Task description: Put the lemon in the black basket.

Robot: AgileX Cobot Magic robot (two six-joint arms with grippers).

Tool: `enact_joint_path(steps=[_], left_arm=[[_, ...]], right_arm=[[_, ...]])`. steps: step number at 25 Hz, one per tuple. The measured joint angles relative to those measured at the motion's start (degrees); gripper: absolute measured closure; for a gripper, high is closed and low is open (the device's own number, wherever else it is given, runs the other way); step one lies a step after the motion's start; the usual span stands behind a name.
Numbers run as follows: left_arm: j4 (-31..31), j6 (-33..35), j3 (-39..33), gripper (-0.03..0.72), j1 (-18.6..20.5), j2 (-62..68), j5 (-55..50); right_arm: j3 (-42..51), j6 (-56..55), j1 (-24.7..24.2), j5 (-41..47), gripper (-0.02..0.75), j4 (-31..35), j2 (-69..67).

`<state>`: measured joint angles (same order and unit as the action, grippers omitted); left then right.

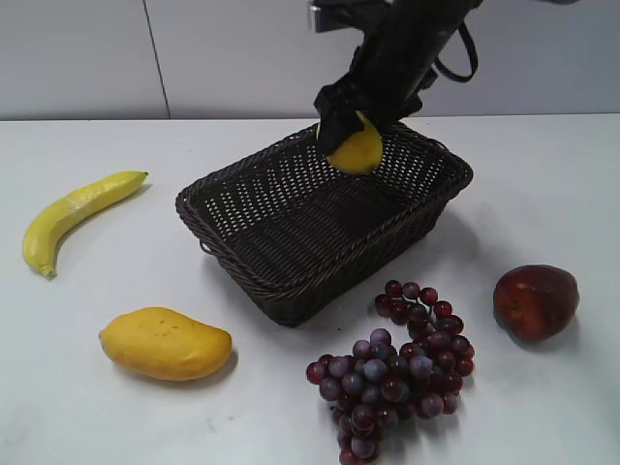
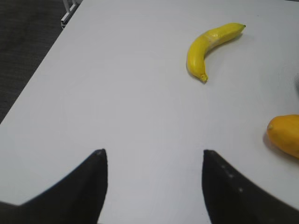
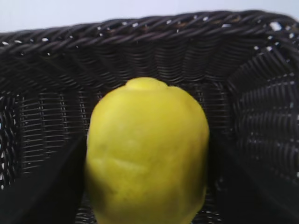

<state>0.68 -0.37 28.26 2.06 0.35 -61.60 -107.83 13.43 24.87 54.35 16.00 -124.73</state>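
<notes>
The black basket point(image 1: 291, 281) stands in the middle of the white table. My right gripper point(image 1: 356, 124) is shut on the lemon point(image 1: 356, 148) and holds it over the basket's far end, above the basket floor. In the right wrist view the lemon point(image 3: 147, 154) fills the middle between my dark fingers, with the basket's woven wall point(image 3: 140, 51) behind it. My left gripper point(image 2: 153, 156) is open and empty above bare table, out of the exterior view.
A banana point(image 1: 73, 215) lies at the left and a mango point(image 1: 165, 344) at the front left; both show in the left wrist view, banana point(image 2: 210, 44) and mango point(image 2: 285, 135). Purple grapes point(image 1: 397, 363) and a dark red apple point(image 1: 536, 300) lie at the front right.
</notes>
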Motion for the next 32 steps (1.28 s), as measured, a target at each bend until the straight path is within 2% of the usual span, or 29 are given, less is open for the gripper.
enact_joint_path(steps=[3,6,10,15,21,26,32], left_arm=[[0.0,0.0,0.0,0.216,0.0,0.0,0.0],[0.0,0.0,0.0,0.216,0.0,0.0,0.0],[0.0,0.0,0.0,0.216,0.0,0.0,0.0],[0.0,0.0,0.0,0.216,0.0,0.0,0.0],[0.0,0.0,0.0,0.216,0.0,0.0,0.0],[0.0,0.0,0.0,0.216,0.0,0.0,0.0],[0.0,0.0,0.0,0.216,0.0,0.0,0.0]], right_arm=[[0.0,0.0,0.0,1.3,0.186,0.7,-1.9],[-0.3,-0.1,0.0,2.7,0.104,0.6,-2.2],[-4.5,-1.4,0.0,7.8,0.113,-2.4,-2.2],[-14.8,-3.0,-1.2,14.3,0.122,-6.2,-1.9],[-16.9,-4.7,-7.6,14.9,0.134,-6.7,4.4],[-9.9,-4.7,-15.5,14.9,0.142,-7.6,14.4],[7.4,-4.3,-24.9,14.9,0.144,-9.1,27.6]])
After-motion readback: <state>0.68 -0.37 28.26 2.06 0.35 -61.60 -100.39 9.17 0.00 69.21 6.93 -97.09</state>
